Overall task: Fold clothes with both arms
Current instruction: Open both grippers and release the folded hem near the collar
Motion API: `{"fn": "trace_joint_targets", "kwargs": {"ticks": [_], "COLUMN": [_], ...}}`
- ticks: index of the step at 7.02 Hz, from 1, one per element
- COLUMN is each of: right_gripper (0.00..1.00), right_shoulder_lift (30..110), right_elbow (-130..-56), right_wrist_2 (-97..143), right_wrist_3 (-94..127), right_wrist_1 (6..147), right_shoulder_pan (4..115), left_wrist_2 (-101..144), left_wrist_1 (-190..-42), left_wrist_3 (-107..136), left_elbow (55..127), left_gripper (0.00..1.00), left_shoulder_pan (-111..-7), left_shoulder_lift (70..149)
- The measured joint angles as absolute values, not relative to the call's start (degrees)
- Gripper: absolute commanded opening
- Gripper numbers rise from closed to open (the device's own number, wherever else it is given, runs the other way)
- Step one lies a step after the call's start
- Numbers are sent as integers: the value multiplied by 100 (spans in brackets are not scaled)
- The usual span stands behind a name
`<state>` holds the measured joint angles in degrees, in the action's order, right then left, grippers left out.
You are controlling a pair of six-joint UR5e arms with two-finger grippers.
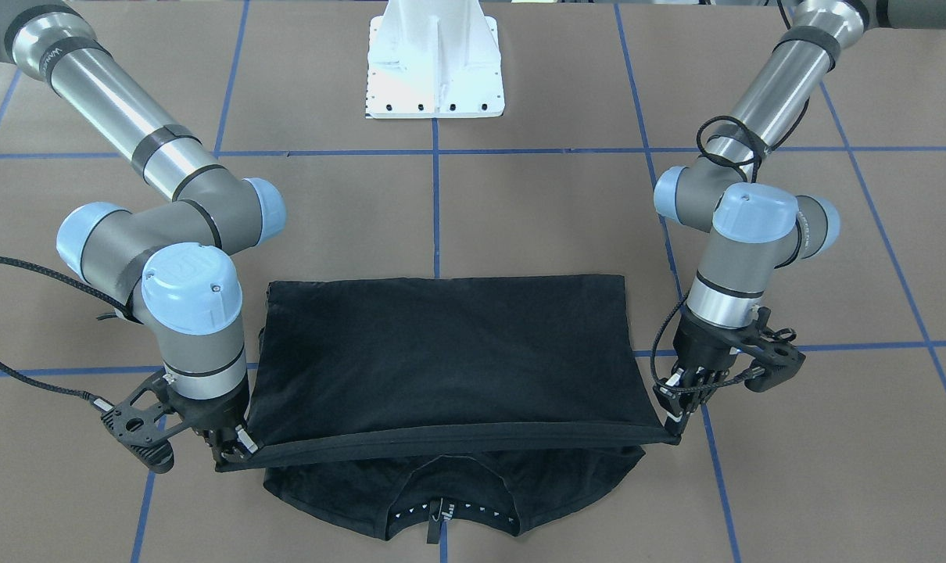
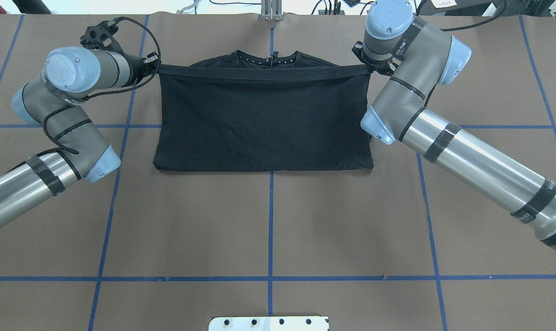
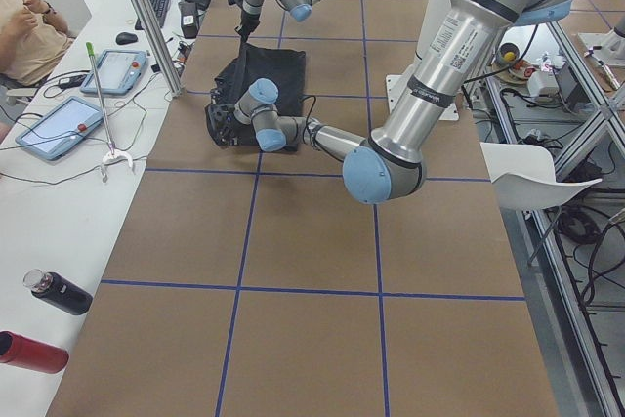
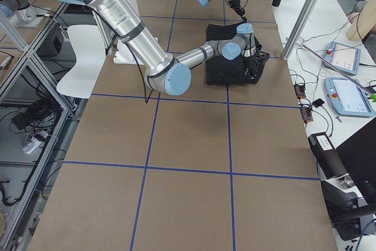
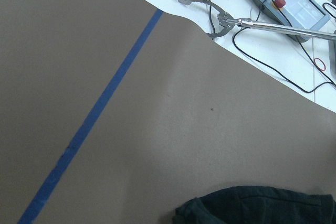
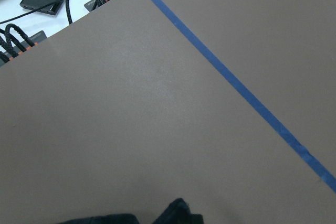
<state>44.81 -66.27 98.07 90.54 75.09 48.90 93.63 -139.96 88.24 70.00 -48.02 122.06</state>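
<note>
One black T-shirt (image 1: 442, 352) lies half-folded at the far middle of your brown paper table (image 1: 535, 203), its soft hem pulled taut. Left gripper (image 1: 678, 421) and right gripper (image 1: 237, 449) are each clenched on a corner. The front view shows both pinches; overhead shows them too.

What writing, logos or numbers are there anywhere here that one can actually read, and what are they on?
"UR": faint embossed logo on the blue joint cap of the right arm.
Print on the wrist band of that arm: too blurred to read.
Print along the silver tube of the left arm: too small.
White marks on the collar label of the T-shirt: too small.
</note>
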Motion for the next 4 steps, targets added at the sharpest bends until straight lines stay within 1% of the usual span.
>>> {"fn": "trace_joint_targets", "kwargs": {"ticks": [1,2,4], "right_gripper": [58,59,63], "right_shoulder_lift": [4412,4307,4208], "right_elbow": [-6600,-6545,-6502], "right_wrist_2": [9794,9787,9793], "right_wrist_3": [9054,9064,9128], "right_wrist_1": [7507,7504,7458], "right_shoulder_pan": [4889,4887,4898], "left_wrist_2": [9355,9353,9376], "left_wrist_1": [-14023,-14032,-14062], "left_wrist_3": [8826,8832,8856], "left_elbow": [6959,6937,6924], "left_gripper": [32,36,38], "left_shoulder_pan": [-4816,-4851,-5016], "left_shoulder_lift": [12208,12208,12208]}}
